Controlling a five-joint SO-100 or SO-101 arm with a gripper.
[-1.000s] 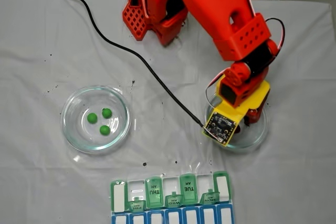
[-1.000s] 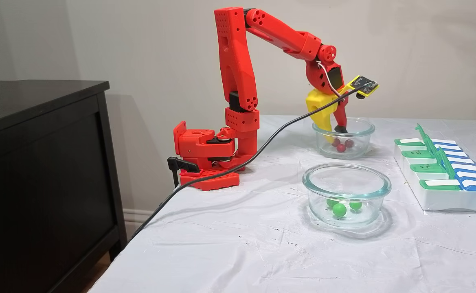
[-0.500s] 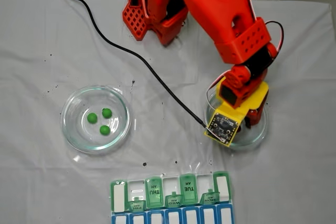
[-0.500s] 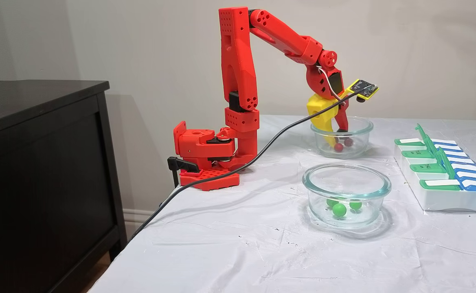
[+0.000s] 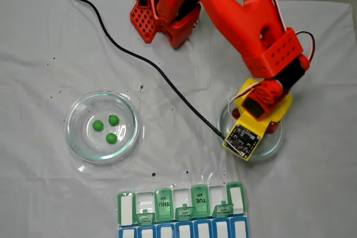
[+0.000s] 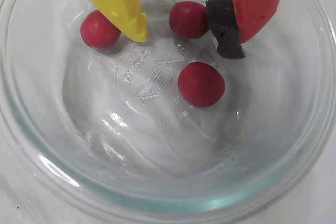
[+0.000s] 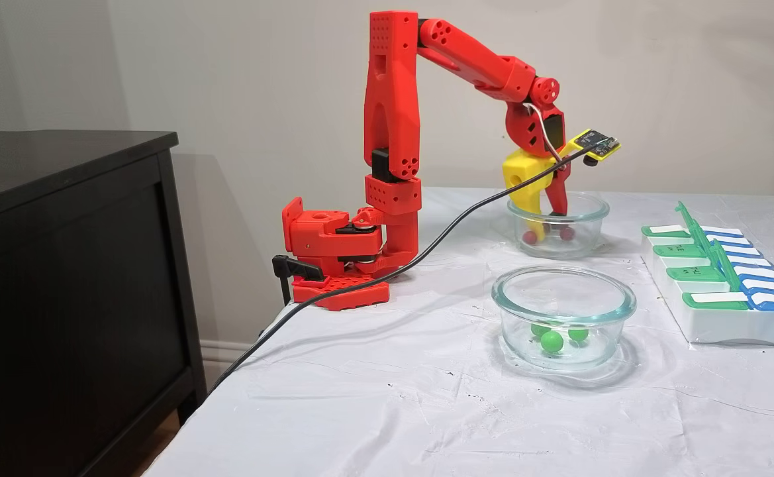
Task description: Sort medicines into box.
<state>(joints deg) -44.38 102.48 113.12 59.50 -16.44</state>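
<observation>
Near glass bowl point(image 7: 562, 311) holds three green balls point(image 7: 551, 340), pill box point(image 7: 724, 291) at table point(image 7: 373, 411) edge, far bowl point(image 6: 173, 192) holds three red balls point(image 6: 201, 83), end effector point(image 6: 184, 32) spread open around one ball point(image 6: 188, 19).

Red printed arm point(image 7: 393, 99) with perforated links, one yellow and one red black-padded finger, white wrist wire.

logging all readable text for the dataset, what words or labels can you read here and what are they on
"PYREX": embossed on the glass dish bottom, wrist view; smaller embossing around it unreadable.
"THU", "TUE": upside down on pill organizer lids, top-down fixed view.
"WED": a raised lid there, barely legible; other lids and small print blurred.
</observation>
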